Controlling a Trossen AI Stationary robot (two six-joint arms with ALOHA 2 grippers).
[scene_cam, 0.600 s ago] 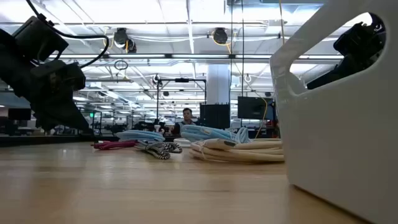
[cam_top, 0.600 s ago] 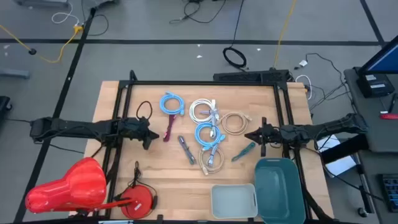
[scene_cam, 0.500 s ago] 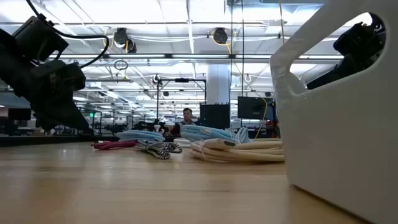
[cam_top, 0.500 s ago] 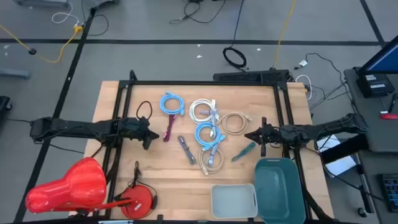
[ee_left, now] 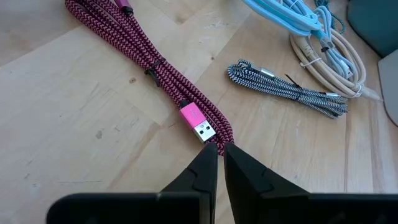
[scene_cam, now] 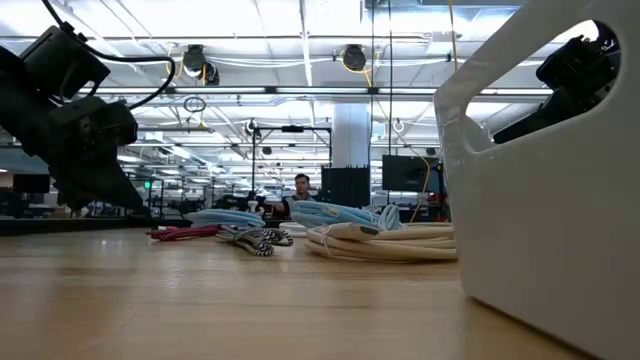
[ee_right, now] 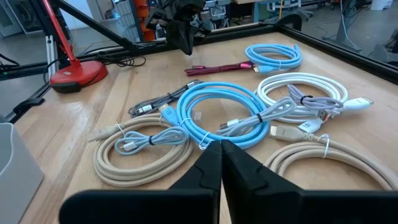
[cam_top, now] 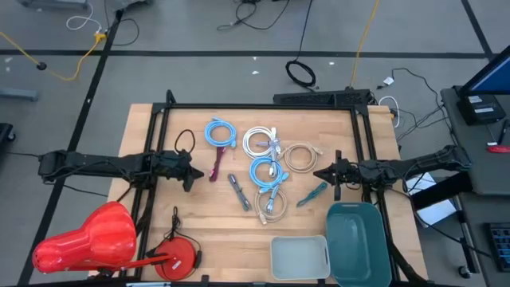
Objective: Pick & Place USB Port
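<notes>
Several coiled and bundled USB cables lie flat mid-table: a magenta braided bundle (cam_top: 217,165) with a pink USB plug (ee_left: 199,122), a black-and-white braided bundle (cam_top: 239,191), blue coils (cam_top: 221,133) (cam_top: 267,171), a white coil (cam_top: 260,142), beige coils (cam_top: 300,157) and a teal cable (cam_top: 312,194). My left gripper (cam_top: 194,173) is shut, low over the wood just left of the magenta bundle (ee_left: 155,68). My right gripper (cam_top: 319,174) is shut beside the beige coil, its tips (ee_right: 221,152) over bare wood.
A white bin (cam_top: 300,257) and a teal bin (cam_top: 357,239) stand at the near edge on the right; the white bin (scene_cam: 545,190) fills the right of the low view. A red lamp-like object (cam_top: 179,257) sits near-left. A black frame (cam_top: 159,143) borders the table.
</notes>
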